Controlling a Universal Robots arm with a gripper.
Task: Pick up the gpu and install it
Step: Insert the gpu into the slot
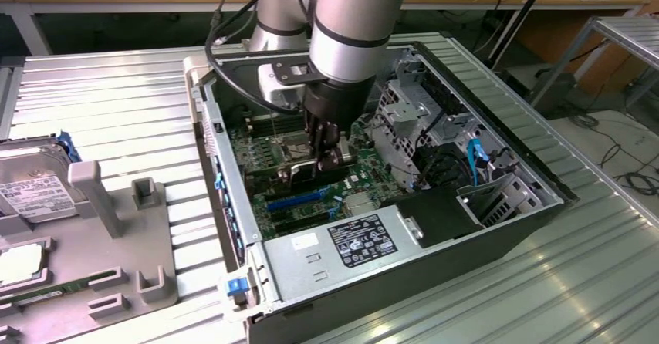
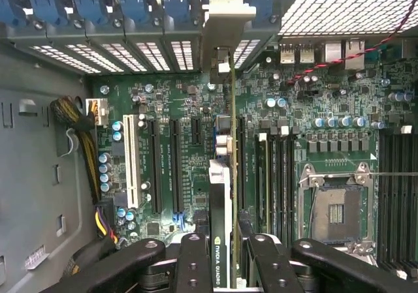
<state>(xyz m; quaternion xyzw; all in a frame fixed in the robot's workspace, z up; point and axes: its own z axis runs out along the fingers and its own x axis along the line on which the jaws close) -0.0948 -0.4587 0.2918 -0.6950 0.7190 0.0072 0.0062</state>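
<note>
Inside the open computer case [image 1: 495,228], my gripper [image 1: 329,155] is shut on the gpu [image 1: 312,176], a thin dark card held on edge just above the green motherboard [image 1: 258,155]. In the wrist view the gpu [image 2: 222,195] is edge-on between my black fingers [image 2: 192,260], with a green logo near the grip. Its silver end bracket [image 2: 225,25] reaches the row of rear slot openings with blue clips. The card runs along the black expansion slots on the motherboard [image 2: 326,143]. I cannot tell whether its edge sits in a slot.
The power supply [image 1: 350,244], a metal drive cage [image 1: 407,120] and a blue cable [image 1: 476,159] crowd the case around the arm. On the exterior view's left, a grey fixture [image 1: 113,228] carries a silver hard drive [image 1: 31,182] and a green memory stick [image 1: 52,291]. An empty processor socket [image 2: 336,208] lies beside the slots.
</note>
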